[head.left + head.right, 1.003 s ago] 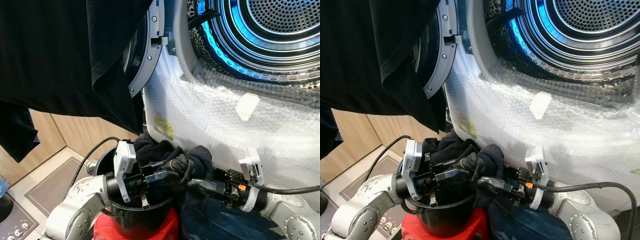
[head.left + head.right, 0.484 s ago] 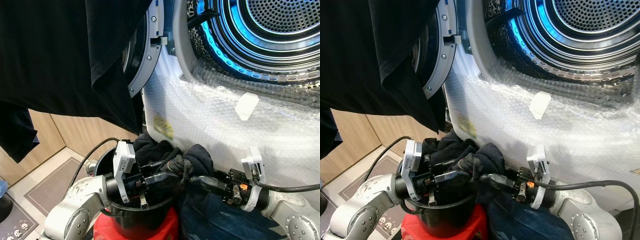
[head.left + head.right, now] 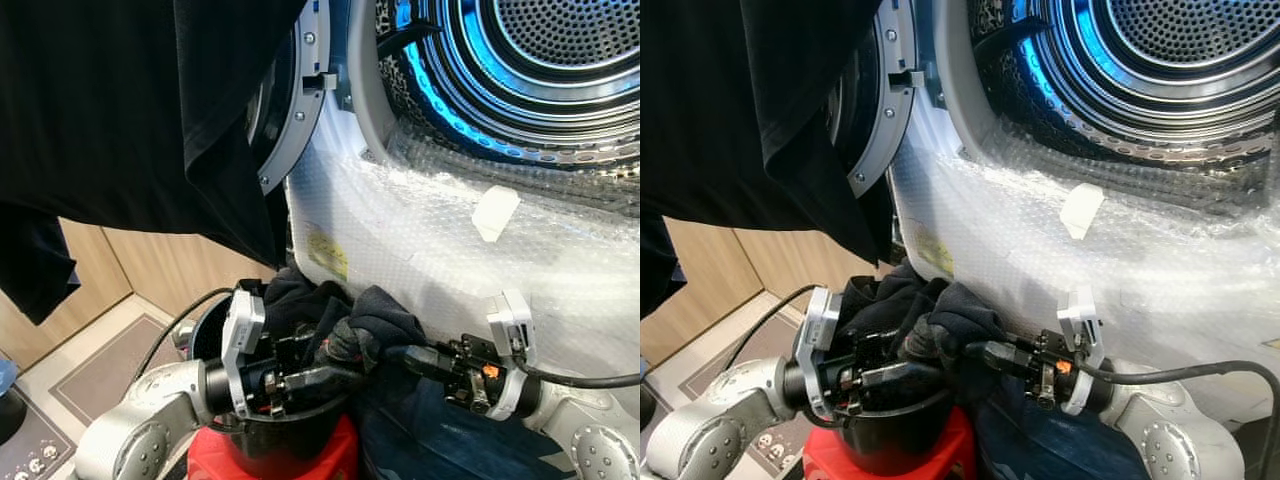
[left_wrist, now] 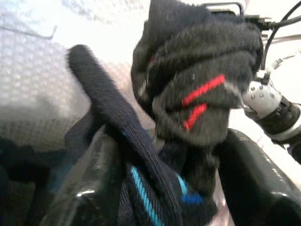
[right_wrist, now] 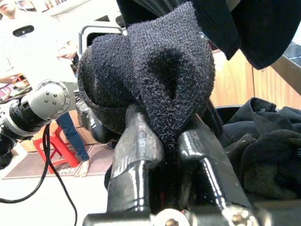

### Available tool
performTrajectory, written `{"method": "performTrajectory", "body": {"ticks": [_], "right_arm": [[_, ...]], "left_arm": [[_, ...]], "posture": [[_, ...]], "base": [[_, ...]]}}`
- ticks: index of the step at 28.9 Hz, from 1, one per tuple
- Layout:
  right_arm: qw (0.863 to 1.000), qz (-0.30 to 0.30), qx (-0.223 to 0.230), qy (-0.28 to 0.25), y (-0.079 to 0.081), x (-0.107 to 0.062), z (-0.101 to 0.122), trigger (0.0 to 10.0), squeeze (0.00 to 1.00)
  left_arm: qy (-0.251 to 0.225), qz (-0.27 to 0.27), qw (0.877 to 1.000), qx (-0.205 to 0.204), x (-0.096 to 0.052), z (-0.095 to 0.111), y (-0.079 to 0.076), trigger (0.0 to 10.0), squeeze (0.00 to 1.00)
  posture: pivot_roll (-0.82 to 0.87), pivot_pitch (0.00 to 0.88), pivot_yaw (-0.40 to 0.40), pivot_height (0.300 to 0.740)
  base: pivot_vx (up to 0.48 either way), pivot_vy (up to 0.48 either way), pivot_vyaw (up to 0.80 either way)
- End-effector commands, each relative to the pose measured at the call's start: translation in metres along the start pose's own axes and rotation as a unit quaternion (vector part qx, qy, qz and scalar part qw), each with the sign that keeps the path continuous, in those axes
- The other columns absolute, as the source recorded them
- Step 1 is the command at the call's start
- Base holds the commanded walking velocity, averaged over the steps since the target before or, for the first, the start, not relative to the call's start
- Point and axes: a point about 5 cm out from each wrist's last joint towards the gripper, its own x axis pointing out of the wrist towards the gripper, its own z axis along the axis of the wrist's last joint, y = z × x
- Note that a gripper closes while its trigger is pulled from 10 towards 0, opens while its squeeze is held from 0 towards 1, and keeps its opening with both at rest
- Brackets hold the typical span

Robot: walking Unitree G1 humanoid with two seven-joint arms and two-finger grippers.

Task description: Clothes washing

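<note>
Right wrist view, right claw (image 5: 162,141) pinching one sock (image 5: 155,80)

the yellow sticker (image 3: 327,251) on the washer (image 3: 430,240) front is illegible.

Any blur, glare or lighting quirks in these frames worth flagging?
Eye views: sharp; blue light glares on the drum, the bubble wrap shines white. Left wrist view: soft, the dark sock blurred. Right wrist view: the black sock crisp, the background overexposed.
</note>
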Motion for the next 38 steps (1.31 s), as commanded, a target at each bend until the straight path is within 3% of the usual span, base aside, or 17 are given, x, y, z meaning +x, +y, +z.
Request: {"method": "performTrajectory", "body": {"ticks": [1, 12, 19, 26, 30, 32, 33, 34, 35, 36, 38], "right_arm": [[1.0, 0.003, -0.013, -0.008, -0.001, -0.002, 0.006, 0.0, 0.0], [0.999, 0.015, -0.035, -0.002, -0.002, -0.009, 0.015, 0.0, 0.0], [0.998, 0.027, -0.063, 0.001, -0.003, -0.013, 0.032, 0.0, 0.0], [0.993, 0.058, -0.098, -0.019, 0.003, -0.017, 0.06, 0.0, 0.0], [0.985, 0.087, -0.142, -0.044, 0.01, -0.018, 0.099, 0.0, 0.0], [0.983, 0.091, -0.151, -0.048, 0.011, -0.018, 0.107, 0.0, 0.0], [0.98, 0.098, -0.169, -0.05, 0.013, -0.017, 0.118, 0.0, 0.0], [0.978, 0.1, -0.177, -0.051, 0.013, -0.017, 0.123, 1.6, 0.0], [0.977, 0.101, -0.182, -0.051, 0.014, -0.017, 0.126, 1.6, 0.0], [0.974, 0.108, -0.192, -0.054, 0.014, -0.016, 0.134, 4.0, 0.0], [0.973, 0.11, -0.194, -0.055, 0.015, -0.015, 0.136, 4.0, 0.0]], "left_arm": [[-0.002, -0.011, 1.0, 0.0, -0.003, 0.004, -0.004, 10.0, 1.0], [0.036, -0.051, 0.998, -0.022, -0.014, -0.003, -0.019, 10.0, 1.0], [0.074, -0.08, 0.993, -0.045, -0.017, -0.02, -0.034, 10.0, 1.0], [0.112, -0.065, 0.99, -0.052, -0.023, -0.036, -0.032, 10.0, 1.0], [0.154, -0.031, 0.987, -0.027, -0.025, -0.053, -0.026, 10.0, 1.0], [0.16, -0.024, 0.987, -0.023, -0.025, -0.057, -0.025, 10.0, 1.0], [0.163, -0.013, 0.986, -0.021, -0.024, -0.06, -0.023, 10.0, 0.0], [0.164, -0.011, 0.986, -0.018, -0.024, -0.061, -0.023, 10.0, 0.0], [0.165, -0.01, 0.986, -0.017, -0.024, -0.062, -0.023, 10.0, 0.0], [0.167, -0.007, 0.986, -0.015, -0.024, -0.063, -0.023, 10.0, 0.0], [0.167, -0.005, 0.986, -0.015, -0.024, -0.063, -0.023, 10.0, 0.0]], "posture": [[-0.02, 0.0, 0.026, 0.74], [-0.01, 0.0, 0.021, 0.74], [-0.01, 0.0, 0.014, 0.74], [-0.01, 0.0, 0.011, 0.74], [-0.02, 0.0, 0.007, 0.74], [-0.02, 0.0, 0.007, 0.74], [-0.02, 0.0, 0.005, 0.74], [-0.02, 0.0, 0.002, 0.74], [-0.02, 0.0, 0.002, 0.74], [-0.02, 0.0, 0.002, 0.74], [-0.02, 0.0, 0.002, 0.74]], "base": [[0.0, 0.0, 0.0], [0.0, 0.0, 0.0], [0.0, 0.0, 0.0], [0.0, 0.0, 0.0], [0.0, 0.0, 0.0], [0.0, 0.0, 0.0], [0.0, 0.0, 0.0], [0.0, 0.0, 0.0], [0.0, 0.0, 0.0], [0.0, 0.0, 0.0], [0.0, 0.0, 0.0]]}}
